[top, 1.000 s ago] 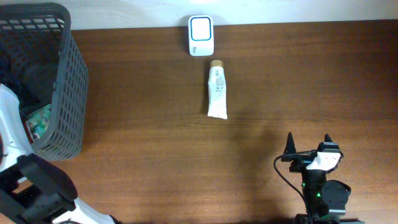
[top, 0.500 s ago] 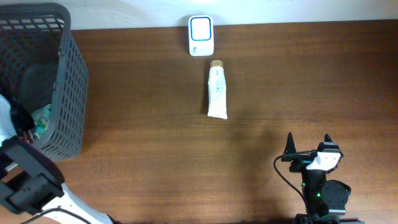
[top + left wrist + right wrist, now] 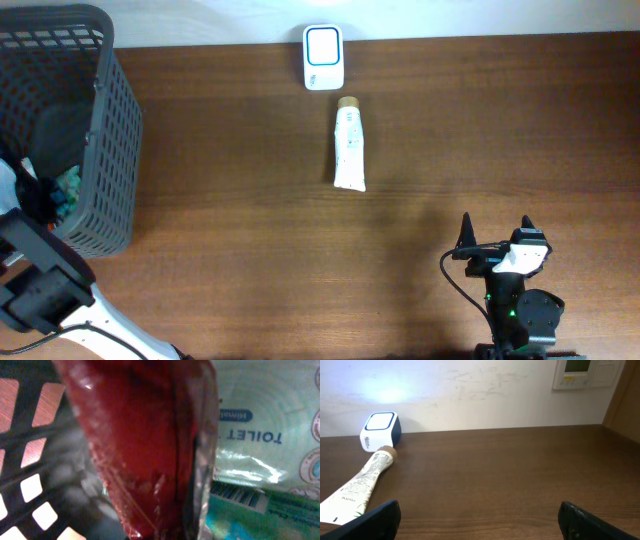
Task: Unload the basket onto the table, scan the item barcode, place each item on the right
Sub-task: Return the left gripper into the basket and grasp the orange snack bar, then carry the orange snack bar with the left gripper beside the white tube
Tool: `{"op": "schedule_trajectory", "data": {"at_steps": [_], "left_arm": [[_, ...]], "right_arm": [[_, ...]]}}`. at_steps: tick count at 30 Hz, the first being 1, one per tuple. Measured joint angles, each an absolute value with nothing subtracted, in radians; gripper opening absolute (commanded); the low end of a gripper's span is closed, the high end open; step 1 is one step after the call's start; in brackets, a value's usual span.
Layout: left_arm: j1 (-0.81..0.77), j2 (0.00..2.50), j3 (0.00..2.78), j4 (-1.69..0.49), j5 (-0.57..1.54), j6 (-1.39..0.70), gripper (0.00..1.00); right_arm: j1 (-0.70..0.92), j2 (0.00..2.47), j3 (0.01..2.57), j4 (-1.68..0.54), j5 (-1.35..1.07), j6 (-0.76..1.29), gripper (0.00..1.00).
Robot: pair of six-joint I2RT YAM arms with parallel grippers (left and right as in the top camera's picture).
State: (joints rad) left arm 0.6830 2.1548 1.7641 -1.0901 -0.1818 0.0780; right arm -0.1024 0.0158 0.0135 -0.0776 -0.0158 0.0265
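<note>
The red pack (image 3: 145, 445) sits inside the basket (image 3: 110, 150) at the far left of the table (image 3: 230, 200). Only the left wrist view shows it: glossy red foil, right up against the lens and filling most of the picture. Behind it lies a pale pack printed "TOILET" (image 3: 265, 425), with a barcode (image 3: 237, 495) on its lower edge, and basket mesh shows on the left. From overhead the red pack cannot be made out; only a bit of teal packaging shows through the basket's open top.

The left claw (image 3: 45, 195) reaches down into the basket. It is closed. Its fingers are hidden in both views, so I cannot tell whether it pinches the red pack.

A white tube (image 3: 349, 145) lies flat mid-table, its brown cap pointing at the far edge. The scanner (image 3: 323, 57), white with a blue-rimmed face, stands just beyond the cap at the far edge. The right wrist view shows both from low down, tube cap close to the scanner, and a wall panel (image 3: 582, 372) that the overhead view misses.

The right claw (image 3: 497, 232) rests at the near right, jaws wide and holding nothing, well apart from the tube.
</note>
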Motion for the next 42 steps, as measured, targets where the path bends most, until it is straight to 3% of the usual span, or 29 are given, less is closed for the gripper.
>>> {"op": "schedule_trajectory", "data": {"at_steps": [4, 10, 16, 22, 28, 39, 42], "left_arm": [[0.683, 2.186, 1.994, -1.226, -0.139, -0.03, 0.0], [0.688, 2.191, 2.68, -1.346, 0.259, -0.18, 0.0], [0.636, 2.177, 3.089, -1.346, 0.654, -0.333, 0.0], [0.415, 2.131, 3.128, -1.34, 0.762, -0.436, 0.0], [0.195, 2.131, 3.128, -1.341, 0.757, -0.411, 0.0], [0.165, 2.131, 3.128, -1.335, 0.638, -0.327, 0.0], [0.15, 2.13, 3.128, -1.423, 0.617, -0.267, 0.0]], "right_arm": [[-0.102, 0.016, 0.014, -0.078, -0.016, 0.027, 0.99], [-0.102, 0.016, 0.014, -0.078, -0.016, 0.027, 0.99], [-0.102, 0.016, 0.014, -0.078, -0.016, 0.026, 0.99], [-0.102, 0.016, 0.014, -0.078, -0.016, 0.026, 0.99], [-0.102, 0.016, 0.014, -0.078, -0.016, 0.027, 0.99], [-0.102, 0.016, 0.014, -0.078, -0.016, 0.027, 0.99], [-0.102, 0.016, 0.014, -0.078, -0.016, 0.027, 0.99]]}}
